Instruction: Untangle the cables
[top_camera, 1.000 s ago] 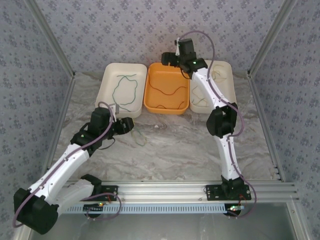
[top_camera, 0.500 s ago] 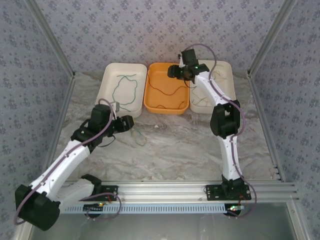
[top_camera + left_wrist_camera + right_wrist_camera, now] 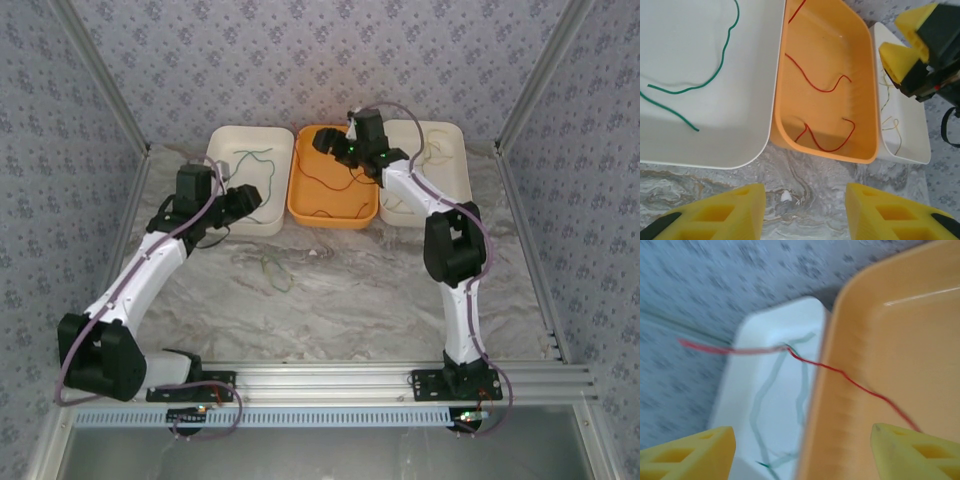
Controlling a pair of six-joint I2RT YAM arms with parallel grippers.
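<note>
A green cable point(image 3: 250, 180) lies looped in the left white tray point(image 3: 215, 150); it is also in the left wrist view point(image 3: 715, 75). Red cables point(image 3: 335, 185) point(image 3: 815, 82) lie in the orange tray point(image 3: 300, 205). One red cable point(image 3: 840, 372) runs over its rim towards the white tray. Thin yellow-cream cables point(image 3: 420, 150) point(image 3: 890, 122) lie in the right white tray point(image 3: 455, 165). A small pale tangle point(image 3: 272, 268) rests on the table. My left gripper point(image 3: 245, 200) point(image 3: 805, 210) is open and holds nothing, by the left tray's near edge. My right gripper point(image 3: 328, 140) point(image 3: 802, 450) is open over the orange tray's far left corner.
The three trays stand side by side at the back of the marble table point(image 3: 380, 290). Patterned walls and metal frame rails point(image 3: 530, 240) close in the sides. A small white speck point(image 3: 785, 195) lies on the table in front of the orange tray.
My left gripper has swung away from the tangle on the table, back to the left white tray. My right gripper has shifted left over the orange tray's back corner.
</note>
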